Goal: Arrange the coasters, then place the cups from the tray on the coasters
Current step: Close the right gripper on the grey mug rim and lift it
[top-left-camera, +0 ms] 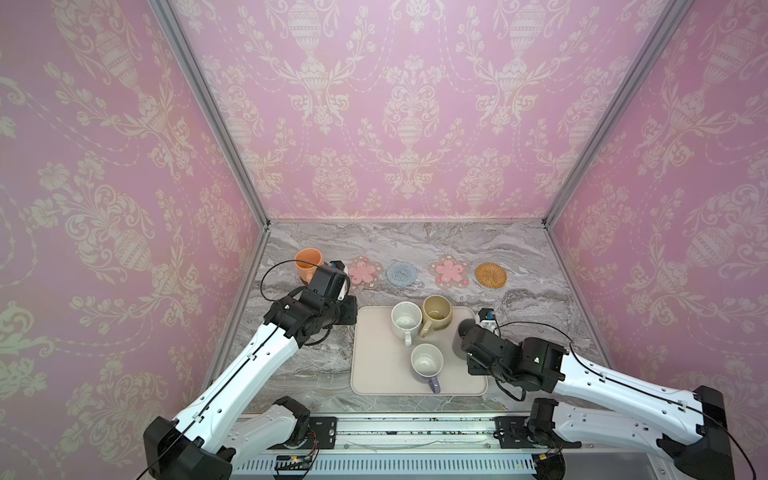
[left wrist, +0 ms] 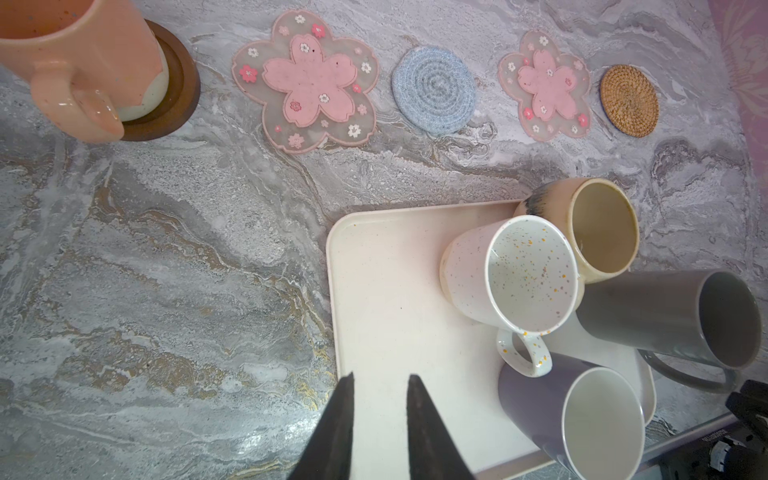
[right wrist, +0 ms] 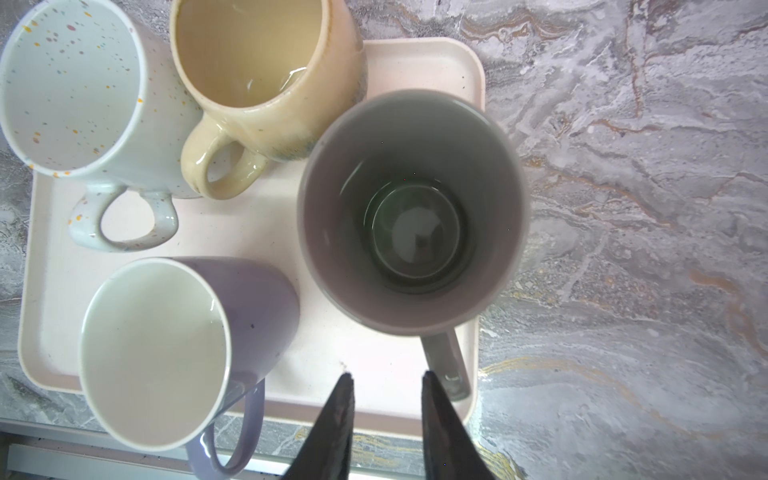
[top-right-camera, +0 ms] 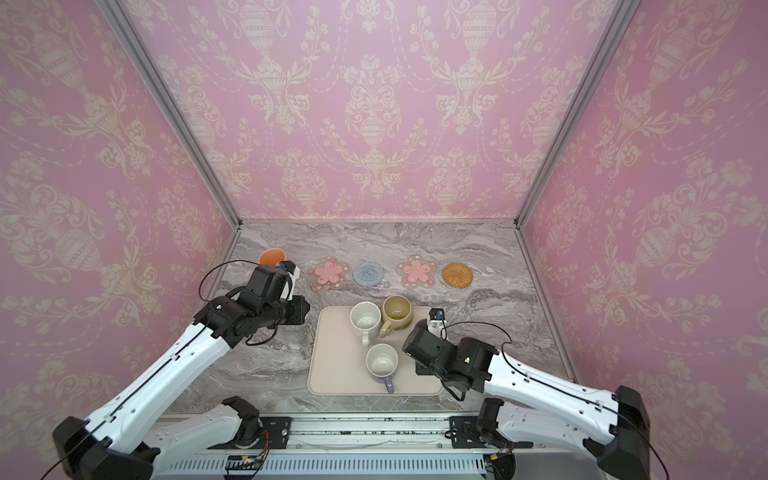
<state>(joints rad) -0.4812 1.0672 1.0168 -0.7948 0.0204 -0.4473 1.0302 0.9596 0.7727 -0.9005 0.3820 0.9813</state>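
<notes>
Pink damask walls (top-left-camera: 415,104) close in a grey marble bench (top-left-camera: 415,241). The cream tray (top-left-camera: 374,370) lies near the bench's front edge, about midway along.

The left gripper (left wrist: 380,378) hangs toward the back left corner, jaws slightly apart and empty. The right gripper (right wrist: 386,376) hangs over the tray's right edge, jaws parted on nothing, with the handle of the dark grey mug (right wrist: 411,216) just beside one finger.

That mug stands at the tray's right edge. The speckled white mug (top-left-camera: 405,320) and beige-yellow mug (top-left-camera: 436,311) touch along its back edge, and the lavender mug (top-left-camera: 427,360) sits nearer the front.

The orange-peach mug (top-left-camera: 308,264) stands on the dark brown coaster (left wrist: 178,95) near the back left corner. Rightward in a row lie a flower coaster (top-left-camera: 363,272), the blue crocheted coaster (top-left-camera: 401,273), another flower coaster (top-left-camera: 449,271) and the rattan coaster (top-left-camera: 491,274).
</notes>
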